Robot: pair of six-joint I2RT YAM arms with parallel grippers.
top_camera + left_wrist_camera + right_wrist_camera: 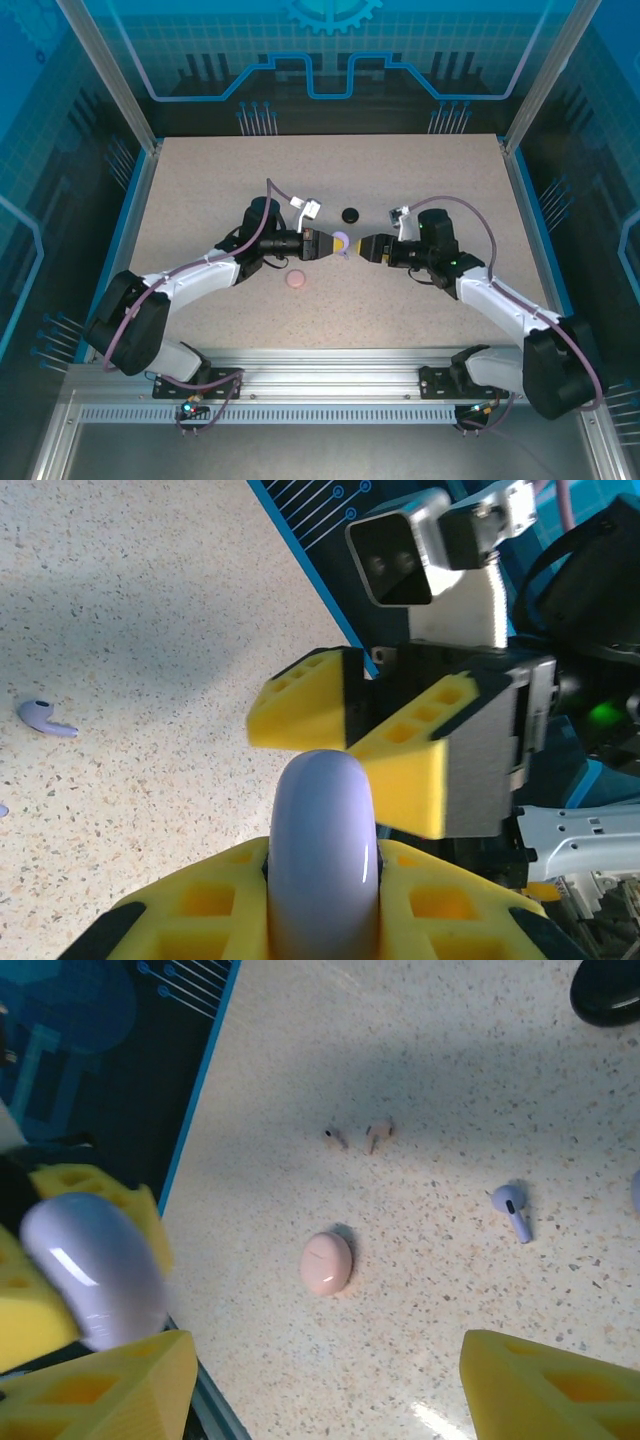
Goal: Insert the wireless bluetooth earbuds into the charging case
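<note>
A closed lavender charging case [322, 850] stands on edge above the table, and my left gripper [322, 890] is shut on it. From above the case [341, 241] hangs mid-table between the two grippers. My right gripper [359, 247] faces it from the right, open, its yellow fingertips [408, 772] just beyond the case and apart from it. In the right wrist view the right gripper [330, 1400] has nothing between its jaws, and the held case [95, 1265] sits at the left. Two lavender earbuds lie on the table, one also seen as the earbud [45, 717]. Two pale pink earbuds [355, 1137] lie together.
A closed pink case [296, 279] lies on the table in front of the left gripper, seen as the pink case [326, 1262]. A black case [350, 213] sits farther back. The table's blue edge [195, 1090] runs along the left in the right wrist view.
</note>
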